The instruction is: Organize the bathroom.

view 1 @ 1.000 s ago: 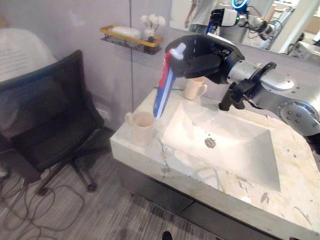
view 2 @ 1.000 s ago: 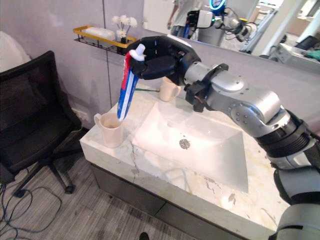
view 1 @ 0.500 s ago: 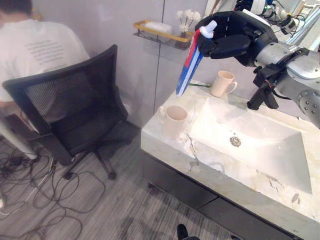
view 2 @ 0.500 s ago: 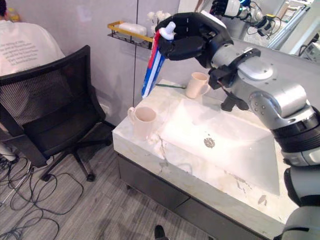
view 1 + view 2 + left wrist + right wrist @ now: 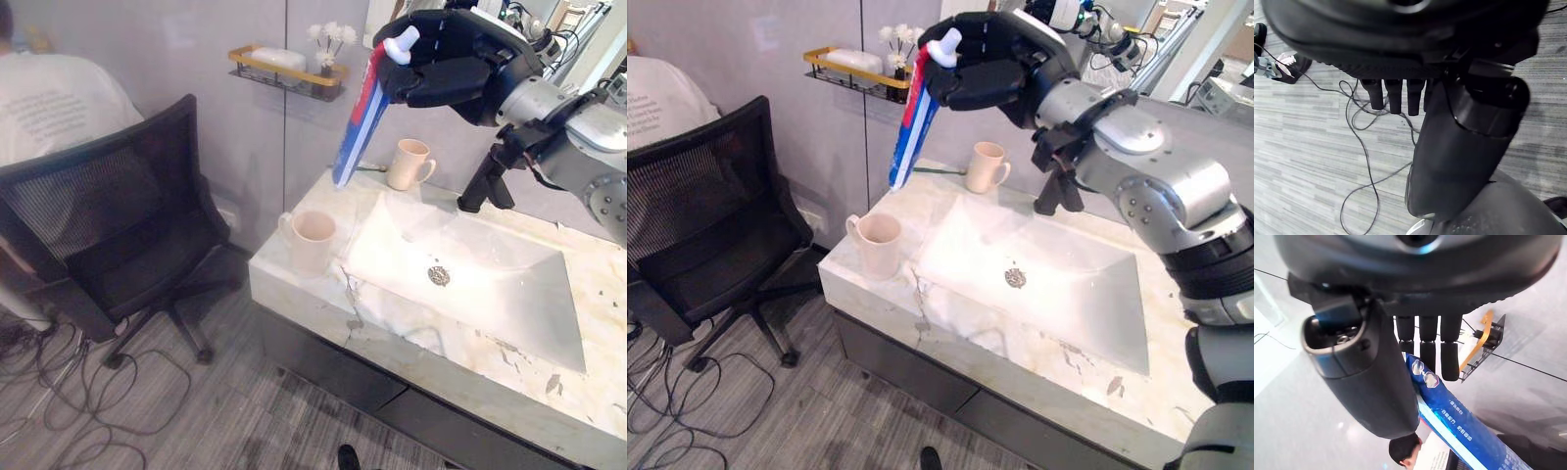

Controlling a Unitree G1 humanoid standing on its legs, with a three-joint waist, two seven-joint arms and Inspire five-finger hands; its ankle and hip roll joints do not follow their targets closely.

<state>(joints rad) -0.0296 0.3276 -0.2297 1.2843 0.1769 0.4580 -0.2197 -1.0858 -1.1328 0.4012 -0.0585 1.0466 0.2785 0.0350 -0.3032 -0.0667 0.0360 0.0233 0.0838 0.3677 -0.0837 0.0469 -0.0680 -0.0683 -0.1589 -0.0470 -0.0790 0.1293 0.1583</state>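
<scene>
My right hand point(image 5: 460, 69) is shut on a red, white and blue toothpaste tube point(image 5: 359, 117), gripping it near its white cap. The tube point(image 5: 909, 125) hangs tail down in the air, slanting towards my left. Its lower end is above and behind a cream cup point(image 5: 312, 240) that stands upright on the near left corner of the marble counter point(image 5: 294, 289). In the right wrist view the fingers point(image 5: 1448, 350) and thumb curl round the tube point(image 5: 1464, 426). My left hand point(image 5: 1400, 98) hangs over the floor with relaxed fingers.
A second cream mug point(image 5: 409, 164) stands at the back of the counter, beside the white sink basin point(image 5: 490, 279) and a black tap point(image 5: 485, 176). A wall shelf point(image 5: 279, 73) carries soap and flowers. A black office chair point(image 5: 118, 225) and a seated person point(image 5: 54, 98) are to the left.
The camera has shifted. A second ago the tube's tail was level with the near cup's rim; it now hangs clearly higher, still in my right hand.
</scene>
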